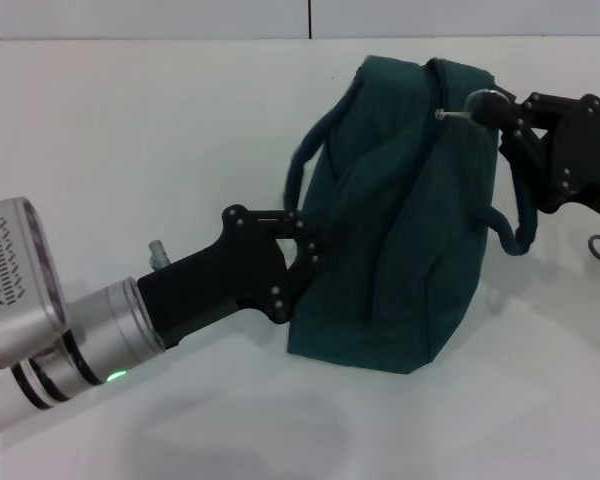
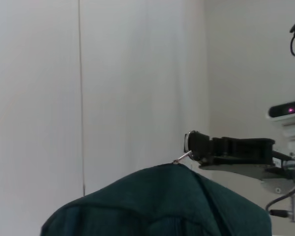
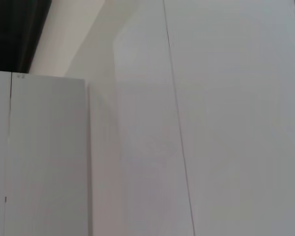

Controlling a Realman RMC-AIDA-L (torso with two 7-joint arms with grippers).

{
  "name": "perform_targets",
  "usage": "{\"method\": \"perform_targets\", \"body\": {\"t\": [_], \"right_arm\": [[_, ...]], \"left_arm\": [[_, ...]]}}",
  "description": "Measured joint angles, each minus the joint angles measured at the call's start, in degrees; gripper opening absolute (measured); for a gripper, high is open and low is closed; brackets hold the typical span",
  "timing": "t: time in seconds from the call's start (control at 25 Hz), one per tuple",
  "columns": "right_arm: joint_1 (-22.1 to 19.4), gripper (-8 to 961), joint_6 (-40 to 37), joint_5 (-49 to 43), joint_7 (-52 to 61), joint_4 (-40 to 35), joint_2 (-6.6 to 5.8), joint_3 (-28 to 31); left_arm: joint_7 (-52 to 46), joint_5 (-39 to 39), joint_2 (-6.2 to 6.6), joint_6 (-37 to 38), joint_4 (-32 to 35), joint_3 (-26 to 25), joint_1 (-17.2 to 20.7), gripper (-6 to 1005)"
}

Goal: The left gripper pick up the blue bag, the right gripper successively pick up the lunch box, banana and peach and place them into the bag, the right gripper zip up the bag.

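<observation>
The right hand (image 1: 480,104) sits at the upper right of the head view, its fingers pinched together on the zip pull (image 1: 442,114), a small metal tab at the top edge of the bag (image 1: 400,230). The left wrist view shows the same grip from the side: the dark fingertip (image 2: 192,143) meets the pull (image 2: 179,159) just above the bag's ridge (image 2: 162,196). Most of the right arm is cut off by the frame's right edge.

The left hand (image 1: 315,250) comes in from the lower left and presses into the bag's left side. Its fingertips are almost closed against the fabric, but I cannot tell whether they have hold of anything.

The bag stands upright at centre frame on the white tabletop (image 1: 130,150), one handle (image 1: 305,155) looping at its left, another (image 1: 515,225) hanging at its right. Its contents cannot be seen.

The right wrist view shows only pale panels and a dark corner.
</observation>
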Motion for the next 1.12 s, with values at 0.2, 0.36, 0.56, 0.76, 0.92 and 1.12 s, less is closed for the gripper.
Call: {"method": "perform_targets", "body": {"t": [0.2, 0.36, 0.56, 0.76, 0.92, 1.12], "right_arm": [[-0.7, 15, -0.36, 0.95, 0.2, -0.05, -0.29, -0.04], [-1.4, 15, -0.42, 1.02, 0.36, -0.4, -0.46, 0.06], [-2.38, 15, -0.49, 1.13, 0.5, -0.61, -0.55, 1.97], [-2.99, 16, -0.19, 1.15, 0.43, -0.53, -0.59, 2.77], [-3.54, 16, -0.11, 1.15, 0.22, -0.1, -0.62, 3.79], [-4.88, 16, 0.02, 1.14, 0.16, 0.07, -0.68, 4.87]], "left_arm": [[0.49, -0.94, 0.07, 0.0, 0.44, -0.01, 0.67, 48], [0.57, -1.25, 0.11, 0.01, 0.9, -0.01, 1.3, 48], [0.62, -2.15, 0.23, 0.03, 2.85, -0.01, 3.35, 48], [0.77, -3.82, 0.47, -1.16, 3.6, -0.01, 4.67, 48], [0.75, -6.94, 0.79, -1.94, 3.7, 0.0, 5.78, 48], [0.42, -10.27, 1.0, -2.47, 3.87, 0.0, 6.67, 49]]}}
